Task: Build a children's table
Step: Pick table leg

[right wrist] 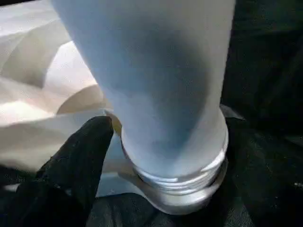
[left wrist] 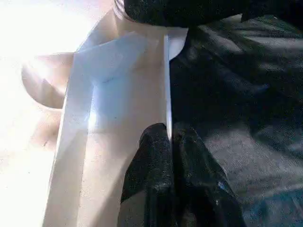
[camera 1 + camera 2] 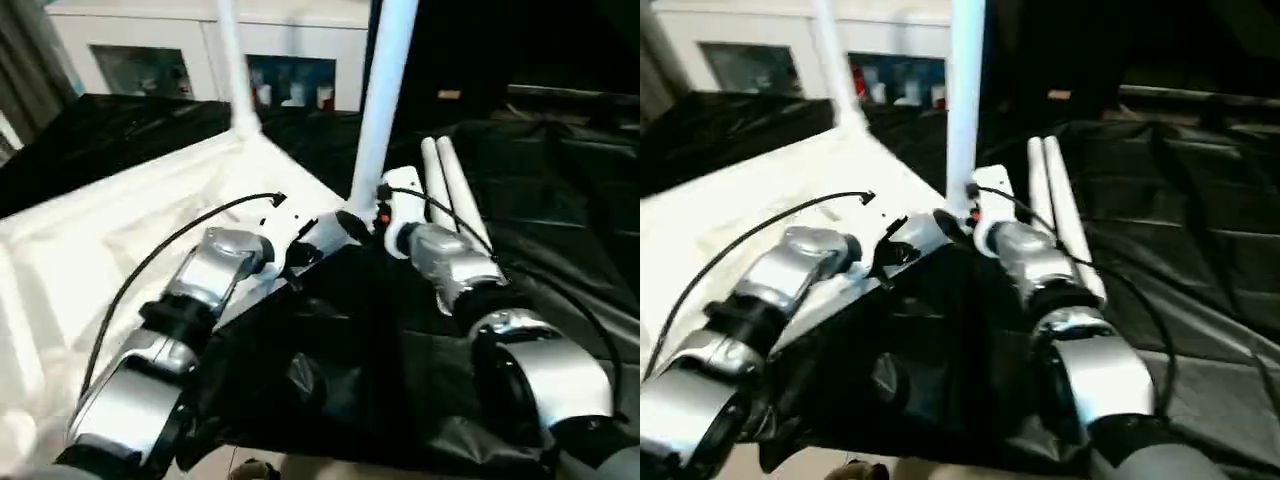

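Here, L fingers [image 2: 170,142] pinching tabletop rim [image 2: 166,80]; leg thread [image 1: 182,182].

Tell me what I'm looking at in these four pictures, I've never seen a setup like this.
This is a humanoid robot assembling a small white children's table, which lies upside down on a black sheet. Two pictures come from cameras in its head, looking down over its silver forearms. The other two come from cameras on its wrists. The left tool is shut on the tabletop's thin rim. The right tool stands open around the base of an upright leg sitting in a corner socket; one black finger shows beside it. Another leg stands at the far corner, and two spare legs lie on the sheet. A white cabinet stands behind.
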`<state>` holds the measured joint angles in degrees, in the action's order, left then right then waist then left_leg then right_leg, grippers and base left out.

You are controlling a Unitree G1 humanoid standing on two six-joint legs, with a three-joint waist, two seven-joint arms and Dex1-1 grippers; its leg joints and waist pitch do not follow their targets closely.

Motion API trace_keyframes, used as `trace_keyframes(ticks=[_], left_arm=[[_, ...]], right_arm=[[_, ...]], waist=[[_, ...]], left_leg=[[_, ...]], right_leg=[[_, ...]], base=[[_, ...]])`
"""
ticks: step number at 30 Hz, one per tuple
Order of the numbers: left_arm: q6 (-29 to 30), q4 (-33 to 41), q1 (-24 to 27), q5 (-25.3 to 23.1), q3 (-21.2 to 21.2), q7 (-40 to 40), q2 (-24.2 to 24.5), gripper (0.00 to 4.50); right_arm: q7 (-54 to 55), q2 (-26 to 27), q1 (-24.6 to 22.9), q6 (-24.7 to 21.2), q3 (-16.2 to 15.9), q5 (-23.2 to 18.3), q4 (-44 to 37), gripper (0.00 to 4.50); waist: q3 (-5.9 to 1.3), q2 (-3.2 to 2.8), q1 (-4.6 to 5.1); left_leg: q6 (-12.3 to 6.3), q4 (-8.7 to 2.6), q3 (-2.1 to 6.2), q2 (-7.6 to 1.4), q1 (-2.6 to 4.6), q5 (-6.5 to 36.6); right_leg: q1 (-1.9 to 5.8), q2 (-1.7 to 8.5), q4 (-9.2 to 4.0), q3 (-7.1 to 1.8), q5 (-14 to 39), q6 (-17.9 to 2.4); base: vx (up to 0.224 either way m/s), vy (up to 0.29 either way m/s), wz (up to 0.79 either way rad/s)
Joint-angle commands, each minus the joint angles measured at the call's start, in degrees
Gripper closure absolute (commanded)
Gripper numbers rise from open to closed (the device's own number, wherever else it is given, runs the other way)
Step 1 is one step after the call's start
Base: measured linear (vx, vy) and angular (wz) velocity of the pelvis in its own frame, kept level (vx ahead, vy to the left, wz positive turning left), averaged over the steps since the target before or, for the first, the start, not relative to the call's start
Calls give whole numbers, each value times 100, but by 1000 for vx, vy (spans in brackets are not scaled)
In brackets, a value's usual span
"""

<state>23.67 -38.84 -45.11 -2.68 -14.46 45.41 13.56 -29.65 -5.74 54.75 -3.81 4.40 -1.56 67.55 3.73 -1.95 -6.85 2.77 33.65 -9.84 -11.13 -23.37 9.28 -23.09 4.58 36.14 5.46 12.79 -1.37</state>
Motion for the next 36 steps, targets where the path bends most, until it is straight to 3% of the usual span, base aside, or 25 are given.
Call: trace_keyframes(ticks=[1, 5, 10, 14, 21, 29, 35, 36], left_arm=[[-205, 363, 22, 108, -124, 294, -34, 450], [-388, 726, 242, 182, -196, 731, 209, 450], [-438, 1111, 473, 248, -229, 1168, 517, 450], [-550, 1666, 767, 497, -304, 1878, 845, 450], [-477, 2072, 947, 533, -411, 2361, 1157, 450], [-335, 2285, 966, 596, -450, 2453, 1161, 450], [-345, 2291, 944, 569, -437, 2482, 1181, 450], [-355, 2274, 937, 558, -437, 2483, 1182, 450]], right_arm=[[-480, -37, -123, 91, -197, 80, -193, 52], [-1609, -427, -445, 271, -530, 142, -710, 52], [-2546, -852, -795, 214, -665, -5, -1357, 52], [-3200, -1169, -1210, 212, -844, -152, -2164, 52], [-3547, -1290, -1519, -12, -1002, -140, -2581, 52], [-3475, -1036, -1775, -175, -1084, -254, -2792, 120], [-3437, -997, -1862, -262, -1011, -326, -2859, 126], [-3439, -998, -1881, -278, -994, -341, -2858, 126]], waist=[[-545, -60, -3], [-512, -44, -24], [-493, -36, -47], [-512, -39, -75], [-481, -37, -131], [-489, -40, -112], [-495, -47, -116], [-504, -70, -125]], left_leg=[[-724, -216, 63, -256, 157, 17], [-579, -256, 62, -279, 165, 586], [-500, -258, 60, -268, 160, 679], [-518, -235, 59, -266, 168, 594], [-352, -266, 54, -278, 191, 859], [-288, -262, 64, -247, 155, 811], [-251, -259, 66, -250, 163, 808], [-258, -252, 67, -251, 170, 791]], right_leg=[[362, 440, -197, -282, -1739, -1733], [382, 454, -272, -289, -970, -1653], [366, 439, -289, -306, -679, -1615], [354, 430, -271, -309, -753, -1614], [315, 418, -308, -319, -179, -1527], [336, 423, -298, -316, -212, -1479], [337, 414, -296, -320, -207, -1454], [333, 418, -290, -320, -258, -1451]], base=[[0, 0, 0], [0, 0, 0], [0, 0, 0], [0, 0, 0], [0, 0, 0], [0, 0, 0], [0, 0, 0], [0, 0, 0]])
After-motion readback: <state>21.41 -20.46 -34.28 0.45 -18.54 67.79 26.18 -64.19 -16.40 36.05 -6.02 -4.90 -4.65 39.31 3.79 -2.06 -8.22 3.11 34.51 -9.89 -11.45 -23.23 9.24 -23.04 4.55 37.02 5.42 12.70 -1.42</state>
